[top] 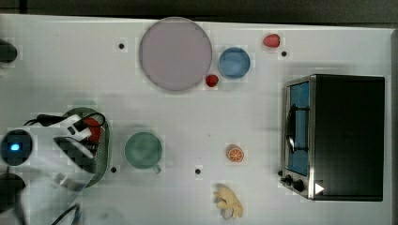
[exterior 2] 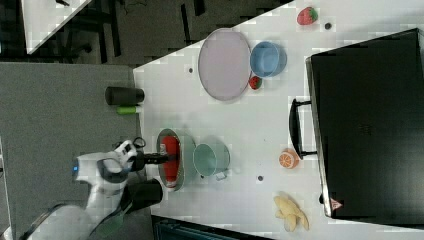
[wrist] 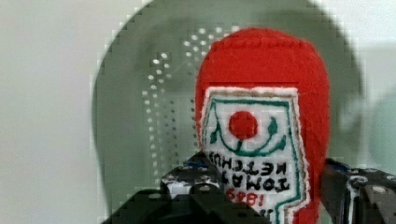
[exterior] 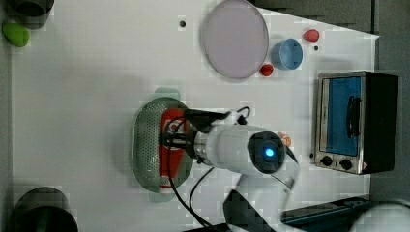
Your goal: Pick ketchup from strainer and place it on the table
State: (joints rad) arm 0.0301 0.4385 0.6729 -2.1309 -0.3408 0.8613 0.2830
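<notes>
Jaws flank the ketchup (wrist: pixel 261 121) coming out of strainer (wrist: pixel 135 93).

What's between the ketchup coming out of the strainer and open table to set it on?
Nothing visible blocks it apart from the strainer's own rim. The pincer straddles the ketchup, one finger on each side of the label. Bare table lies beside the strainer on the left view's left; the green cup stands on its other side.

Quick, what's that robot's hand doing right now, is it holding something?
Hand: closed on the slim red ketchup bottle with the white label, which is being lifted out of the pale green perforated plastic strainer.
</notes>
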